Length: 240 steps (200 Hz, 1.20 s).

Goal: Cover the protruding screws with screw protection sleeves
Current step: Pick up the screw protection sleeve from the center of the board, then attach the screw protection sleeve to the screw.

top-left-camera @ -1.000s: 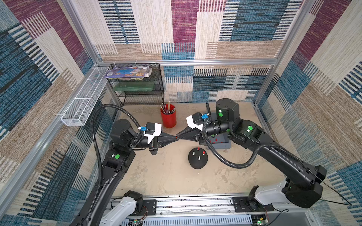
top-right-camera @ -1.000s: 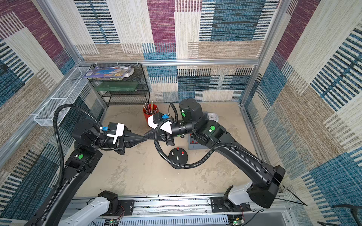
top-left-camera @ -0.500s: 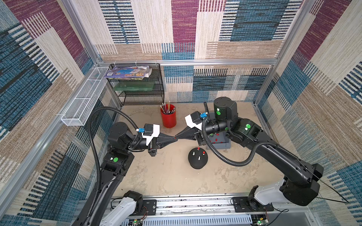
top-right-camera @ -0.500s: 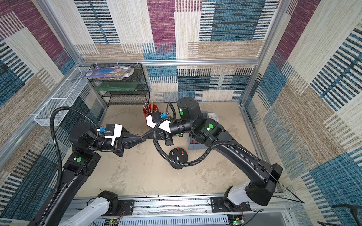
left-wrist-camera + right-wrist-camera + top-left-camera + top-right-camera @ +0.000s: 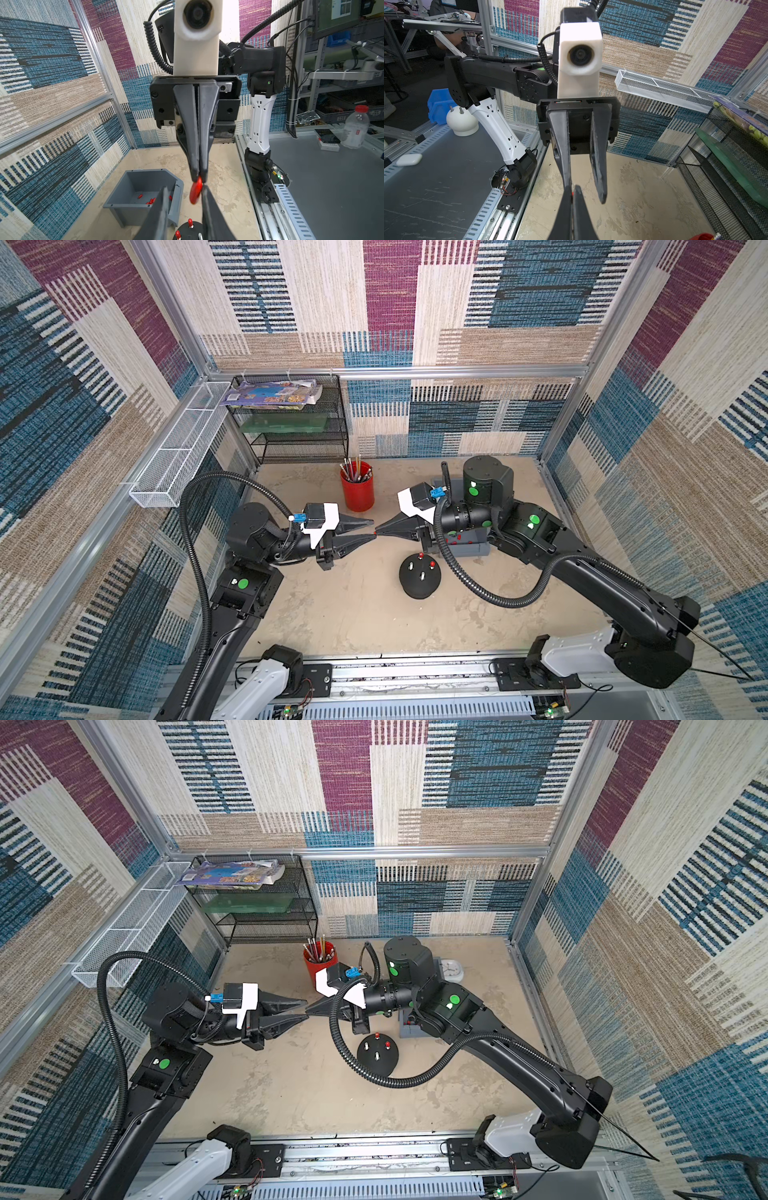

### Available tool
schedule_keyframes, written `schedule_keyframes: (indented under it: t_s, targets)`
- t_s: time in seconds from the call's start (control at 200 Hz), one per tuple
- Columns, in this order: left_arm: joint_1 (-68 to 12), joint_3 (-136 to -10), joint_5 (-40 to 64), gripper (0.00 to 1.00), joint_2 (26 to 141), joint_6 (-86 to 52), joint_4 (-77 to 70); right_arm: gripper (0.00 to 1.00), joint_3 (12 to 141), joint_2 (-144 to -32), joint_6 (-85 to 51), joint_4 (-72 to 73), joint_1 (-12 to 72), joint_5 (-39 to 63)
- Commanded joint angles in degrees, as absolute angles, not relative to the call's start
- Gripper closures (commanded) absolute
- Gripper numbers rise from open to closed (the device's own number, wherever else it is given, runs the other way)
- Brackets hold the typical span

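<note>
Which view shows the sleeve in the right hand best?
Left wrist: the red sleeve shows large and clear, pinched by the right hand. Right wrist shows a red sliver; both top views, a speck.

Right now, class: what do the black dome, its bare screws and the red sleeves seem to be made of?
Black dome: likely plastic, matte, no glare. Bare screws: metal, silvery, bright glints. Red sleeves: probably soft plastic or rubber, glossy, uniformly coloured.

from the dome (image 5: 419,593) mid-floor, with the screws (image 5: 422,575) standing on it, the bin (image 5: 467,549) of loose sleeves (image 5: 150,201) lies just off at two o'clock, the cup (image 5: 357,489) at eleven, the wire rack (image 5: 299,435) behind that, and left gripper (image 5: 372,529) faces right gripper (image 5: 378,532) at ten, a sleeve (image 5: 195,193) between them.
</note>
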<state>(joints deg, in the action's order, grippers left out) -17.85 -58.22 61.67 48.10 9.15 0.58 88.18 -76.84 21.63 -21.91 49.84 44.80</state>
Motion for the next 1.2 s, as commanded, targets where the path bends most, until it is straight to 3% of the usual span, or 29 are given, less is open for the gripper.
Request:
schedule_keyframes:
  t_s: [0.0,0.285,0.611,0.927,1.197]
  targets:
    - [-17.75,-58.25,59.04,0.73,47.89,12.97,3.5,1.0,86.69,-75.15,18.51,-18.53,49.19,43.36]
    - [-17.46,-57.22,53.6,0.73,45.73,18.35,7.03,1.0,74.29,-67.81,6.36,-13.54,43.75,38.54]
    - [-17.38,-56.7,50.99,0.73,46.45,17.26,5.37,1.0,55.04,-58.04,-3.95,-9.53,42.93,31.53]
    - [-17.4,-56.69,50.13,0.73,47.19,16.12,4.4,1.0,37.8,-53.91,-5.23,0.13,42.46,25.73]
    - [-17.49,-56.63,50.01,0.73,47.46,16.24,4.48,1.0,34.04,-56.12,-4.35,4.0,39.33,27.23]
